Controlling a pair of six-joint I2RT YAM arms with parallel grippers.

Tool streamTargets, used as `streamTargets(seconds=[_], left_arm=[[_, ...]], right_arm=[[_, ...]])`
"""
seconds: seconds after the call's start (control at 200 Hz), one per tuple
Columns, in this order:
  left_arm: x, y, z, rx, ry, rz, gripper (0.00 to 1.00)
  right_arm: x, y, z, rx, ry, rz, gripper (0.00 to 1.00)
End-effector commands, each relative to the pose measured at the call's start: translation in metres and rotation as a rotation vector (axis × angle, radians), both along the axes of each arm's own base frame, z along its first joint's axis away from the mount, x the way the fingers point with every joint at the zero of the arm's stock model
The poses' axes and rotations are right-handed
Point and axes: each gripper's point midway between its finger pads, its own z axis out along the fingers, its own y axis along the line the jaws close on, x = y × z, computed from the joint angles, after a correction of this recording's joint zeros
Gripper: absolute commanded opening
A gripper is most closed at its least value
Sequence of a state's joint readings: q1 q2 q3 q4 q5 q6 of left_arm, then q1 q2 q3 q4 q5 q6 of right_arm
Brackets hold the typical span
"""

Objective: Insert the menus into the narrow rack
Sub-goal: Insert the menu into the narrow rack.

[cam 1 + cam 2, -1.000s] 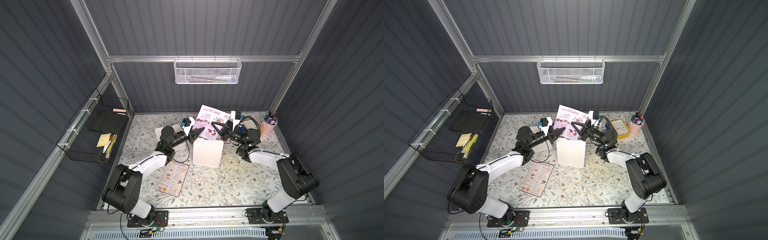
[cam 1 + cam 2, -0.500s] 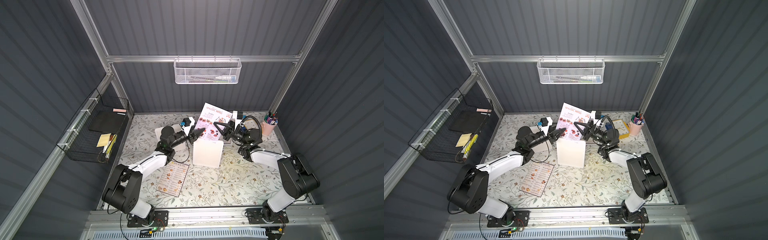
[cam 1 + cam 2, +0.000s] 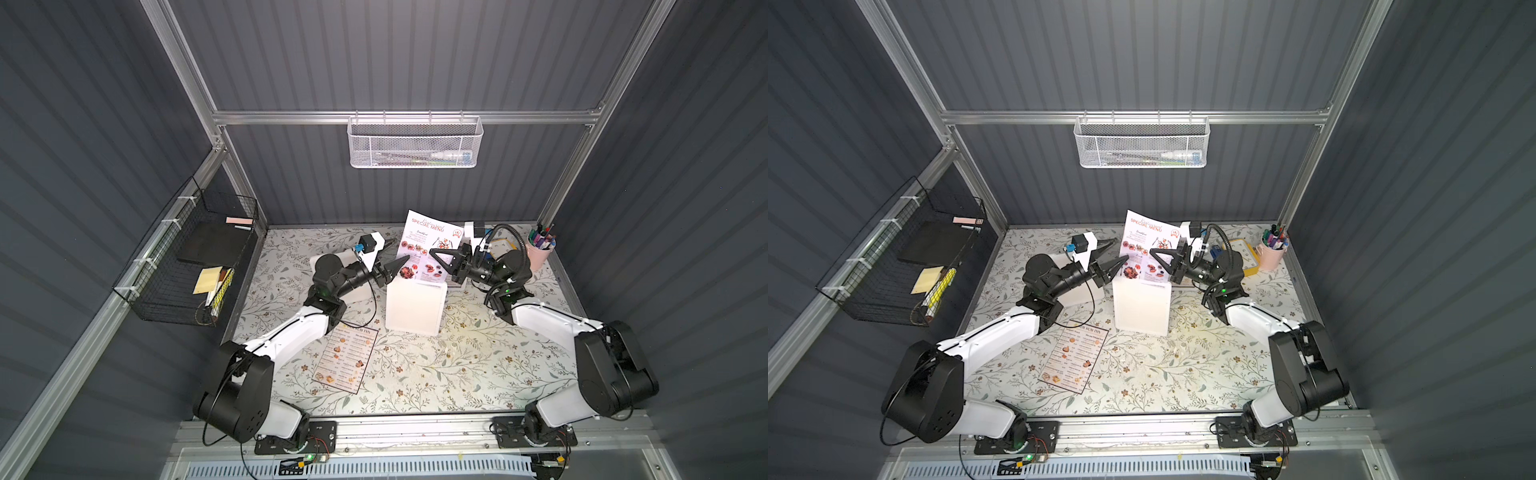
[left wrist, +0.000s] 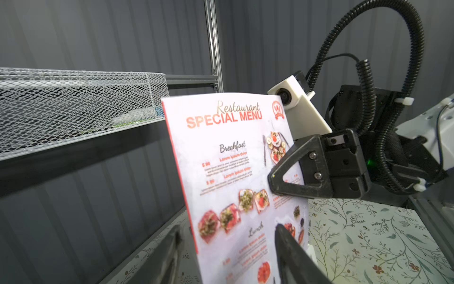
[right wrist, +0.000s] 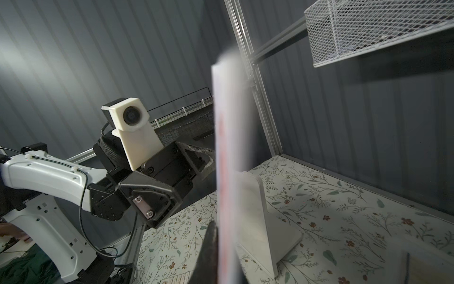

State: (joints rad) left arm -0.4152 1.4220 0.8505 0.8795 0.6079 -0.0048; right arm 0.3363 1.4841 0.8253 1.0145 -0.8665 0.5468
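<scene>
Menu [image 3: 432, 232] stands upright, its side edge pinched by the right claw [image 3: 432, 252]; the left claw [image 3: 401, 249] is spread, straddling it.

White arms [image 3: 299, 332], black joints [image 3: 328, 270], triangular right claw [image 4: 271, 177].

Hidden behind the white rack [image 3: 415, 305], mid-frame in both top views — the lower part of the white menu [image 3: 430, 243], so no telling how deep in. Smeared to a pale edge-on streak in the right wrist view, and cut off by the frame's edge there with a finger [image 5: 208, 253] of the right gripper [image 4: 272, 178]; cut off and soft in the left wrist view, the fingers [image 4: 292, 248] of the left gripper [image 3: 401, 252]. Too small to make out in the mesh basket [image 3: 1142, 145], upper centre of both top views — the contents.
</scene>
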Motion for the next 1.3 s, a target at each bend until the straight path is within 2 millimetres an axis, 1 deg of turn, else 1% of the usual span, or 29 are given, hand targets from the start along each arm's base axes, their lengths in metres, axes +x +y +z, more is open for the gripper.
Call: streamTargets(seconds=[0.0,0.16,0.415,0.505,0.65,0.845,1.091,1.296], left_arm=[[0.0,0.008,0.004,-0.022,0.009,0.035,0.63],[-0.003,0.011,0.006,-0.028,0.008,0.045,0.65],[-0.008,0.016,0.009,-0.038,0.003,0.061,0.66],[-0.008,0.018,0.011,-0.041,0.001,0.071,0.66],[-0.009,0.019,0.012,-0.045,-0.003,0.077,0.67],[-0.008,0.018,0.01,-0.042,0.001,0.077,0.67],[-0.007,0.019,0.01,-0.042,-0.003,0.081,0.67],[-0.007,0.019,0.009,-0.041,0.0,0.082,0.67]], right_arm=[[-0.002,-0.002,-0.003,-0.083,-0.006,-0.035,0.0],[-0.003,-0.004,-0.002,-0.1,-0.005,-0.047,0.0],[-0.004,0.0,-0.004,-0.118,0.016,-0.01,0.0],[-0.001,0.001,-0.004,-0.118,0.017,-0.01,0.0],[0.01,0.004,-0.005,-0.128,0.035,-0.013,0.0],[0.033,0.004,-0.011,-0.117,0.056,-0.084,0.0],[0.039,0.005,-0.02,-0.116,0.06,-0.089,0.0],[0.049,-0.006,-0.024,-0.135,0.032,-0.178,0.0]])
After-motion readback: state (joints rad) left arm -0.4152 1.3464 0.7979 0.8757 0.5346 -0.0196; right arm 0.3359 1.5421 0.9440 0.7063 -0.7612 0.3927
